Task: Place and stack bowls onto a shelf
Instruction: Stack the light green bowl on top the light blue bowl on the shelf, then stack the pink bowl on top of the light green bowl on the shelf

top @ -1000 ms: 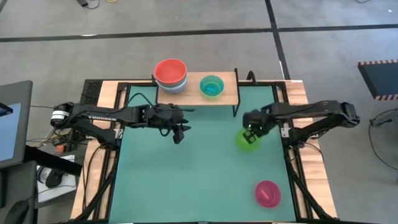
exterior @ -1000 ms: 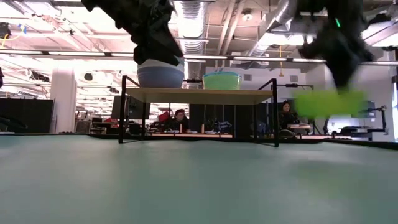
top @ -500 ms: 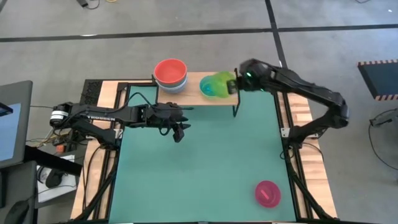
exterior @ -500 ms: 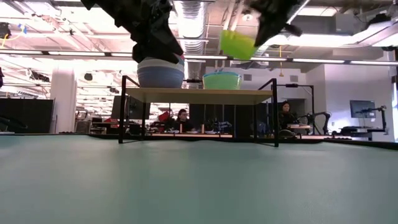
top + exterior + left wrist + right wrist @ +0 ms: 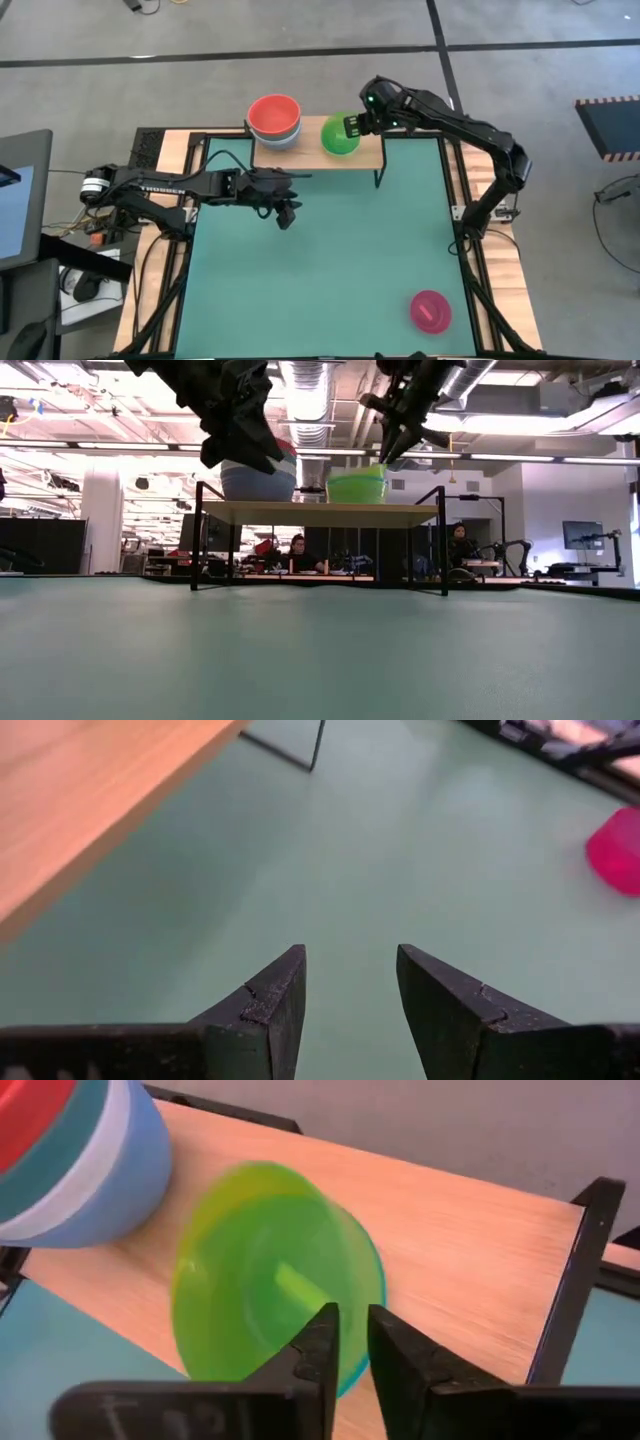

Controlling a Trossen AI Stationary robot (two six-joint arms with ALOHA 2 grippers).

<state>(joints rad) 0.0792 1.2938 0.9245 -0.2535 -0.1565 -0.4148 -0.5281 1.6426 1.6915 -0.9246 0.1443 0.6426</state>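
Observation:
The yellow-green bowl (image 5: pixel 338 137) is at my right gripper (image 5: pixel 351 127) over the shelf (image 5: pixel 370 152), tilted in a small cyan bowl (image 5: pixel 352 1372) that stands on the wooden top. In the low view a green bowl (image 5: pixel 356 489) shows beneath it. Beside them on the shelf stands a stack of larger bowls (image 5: pixel 274 118), red on top, then dark teal, white and blue (image 5: pixel 110 1190). A magenta bowl (image 5: pixel 430 311) lies on the green mat near the right front. My left gripper (image 5: pixel 287 213) is open above the mat, in front of the shelf. My right gripper (image 5: pixel 352 1342) is opening around the yellow-green bowl's wall (image 5: pixel 345 1288) at the side towards the arm, the two fingers (image 5: pixel 318 1342) a little apart. It comes from the table's right, slanting down. The bowl sits tilted, its lower part in the cyan bowl.
The shelf's black metal legs (image 5: pixel 378 178) stand at the mat's far edge. A wooden frame (image 5: pixel 490 190) borders the mat on both sides. In the low view people sit at desks (image 5: pixel 296 552) in the room behind the shelf.
My right gripper has carried the yellow-green bowl from above the mat's right side up and toward the far edge, then moved left and down over the shelf, so the bowl now sits in the small bowls there. The left arm has stayed about where it was.

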